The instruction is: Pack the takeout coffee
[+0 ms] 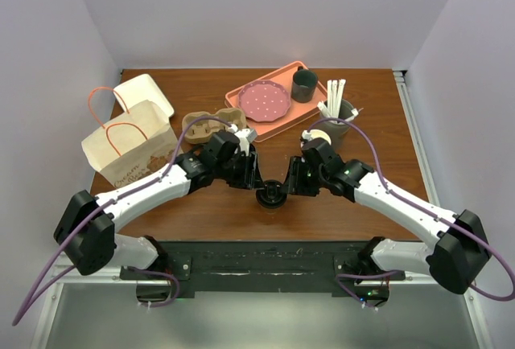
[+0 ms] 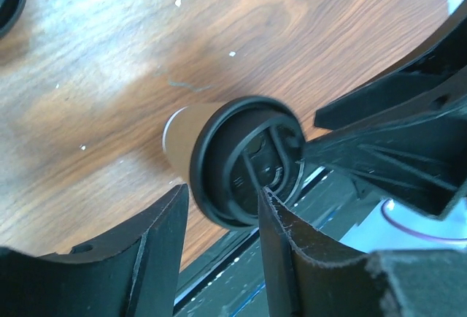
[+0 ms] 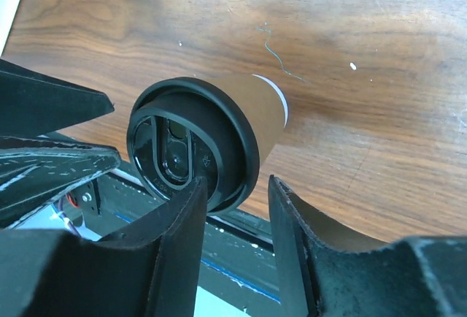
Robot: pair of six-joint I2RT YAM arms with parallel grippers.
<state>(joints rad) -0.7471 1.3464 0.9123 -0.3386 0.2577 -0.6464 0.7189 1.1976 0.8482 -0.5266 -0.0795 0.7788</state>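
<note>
Far to the left of the takeout coffee (image 1: 272,196), and farther back, a paper bag (image 1: 129,146) with orange handles stands on the bench (image 1: 217,211). A moulded pulp cup carrier (image 1: 211,125) lies behind the coffee, a little to its left. The left end effector (image 1: 246,174) reaches the coffee from the left. In the left wrist view its fingers (image 2: 157,247) are apart over the rim of the black lid (image 2: 244,160), and whether they touch it cannot be told. The coffee stands upright near the bench's front edge, between the two arms, with its lid on and its brown wall showing below. Straight behind it sits a pink tray (image 1: 235,94) carrying a dotted plate (image 1: 264,100) and a dark mug (image 1: 304,85). The right end effector (image 1: 296,178) meets the coffee from the right, its fingers (image 3: 295,237) likewise apart over the lid's rim and clamped on nothing. Behind the coffee to the right stands a holder of white sticks (image 1: 338,120).
</note>
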